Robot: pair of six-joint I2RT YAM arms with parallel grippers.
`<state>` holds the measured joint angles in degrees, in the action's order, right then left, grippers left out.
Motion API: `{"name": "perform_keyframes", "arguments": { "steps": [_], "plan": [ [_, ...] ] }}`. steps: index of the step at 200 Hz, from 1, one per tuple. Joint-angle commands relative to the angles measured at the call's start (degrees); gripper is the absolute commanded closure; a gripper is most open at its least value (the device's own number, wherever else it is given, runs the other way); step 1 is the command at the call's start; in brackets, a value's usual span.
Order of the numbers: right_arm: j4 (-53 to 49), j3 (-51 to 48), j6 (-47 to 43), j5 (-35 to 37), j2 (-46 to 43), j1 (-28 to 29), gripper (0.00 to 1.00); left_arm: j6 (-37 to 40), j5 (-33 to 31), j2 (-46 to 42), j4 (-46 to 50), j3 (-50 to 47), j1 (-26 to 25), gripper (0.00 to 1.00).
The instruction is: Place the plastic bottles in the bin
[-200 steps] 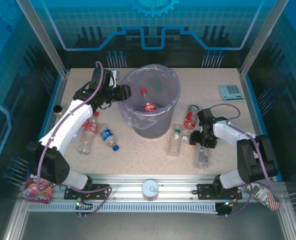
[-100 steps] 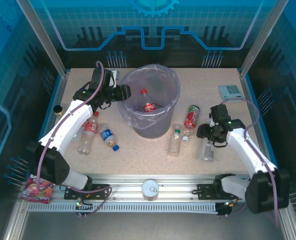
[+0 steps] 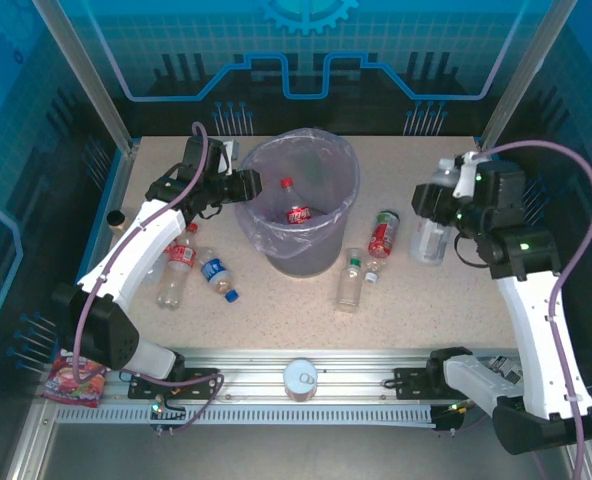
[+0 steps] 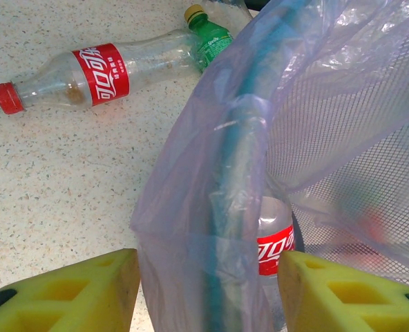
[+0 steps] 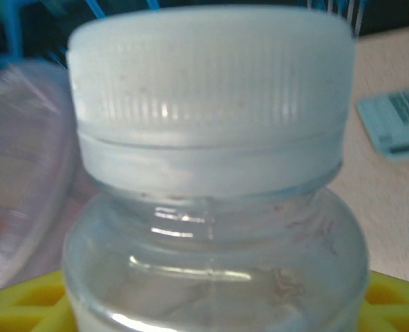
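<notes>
Bottle aloft, bin not yet reached.
Right jaws were clamped on a white-capped clear bottle (image 3: 432,236), held above the bench (image 3: 276,320) well right of the bin (image 3: 301,257); left jaws were part open around the bin's bagged rim. One red-labelled bottle (image 3: 298,213) lay inside. Other bottles (image 3: 179,262) lay on the bench, at least three left of the bin and at least two right, so most work seemingly remained. The held bottle looked transparent, empty, with a ribbed cap.
</notes>
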<state>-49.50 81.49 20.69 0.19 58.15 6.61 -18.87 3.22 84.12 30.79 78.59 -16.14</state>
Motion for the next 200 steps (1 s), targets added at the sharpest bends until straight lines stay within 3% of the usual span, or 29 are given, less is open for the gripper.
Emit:
{"name": "perform_keyframes", "arguments": {
  "steps": [1, 24, 63, 91, 162, 200],
  "plan": [
    [3.00, 6.23, 0.42, -8.83, 3.00, 0.69, 0.42, 2.53, -1.14, -0.93, 3.32, -0.18, -0.29, 0.44],
    [7.46, 11.86, 1.71, -12.46, 7.45, 4.79, 0.43, 2.28, -0.95, -1.10, 3.14, -0.43, -0.30, 0.44],
    [11.91, 22.30, 0.29, -9.34, 17.99, 17.02, 0.43, 1.84, -0.21, -0.53, 3.01, -0.47, -0.38, 0.44],
    [12.93, 30.00, -1.27, -7.47, 26.45, 22.80, 0.43, 2.16, -0.37, -0.69, 3.02, -0.61, -0.38, 0.44],
    [11.05, 40.89, -3.95, -3.21, 42.96, 29.34, 0.45, 2.57, -0.40, -0.99, 2.96, -0.73, -0.38, 0.44],
    [8.62, 41.84, -5.28, -0.58, 47.94, 31.09, 0.45, 2.96, -0.66, -1.32, 3.13, -0.81, -0.38, 0.44]
  ]
}}
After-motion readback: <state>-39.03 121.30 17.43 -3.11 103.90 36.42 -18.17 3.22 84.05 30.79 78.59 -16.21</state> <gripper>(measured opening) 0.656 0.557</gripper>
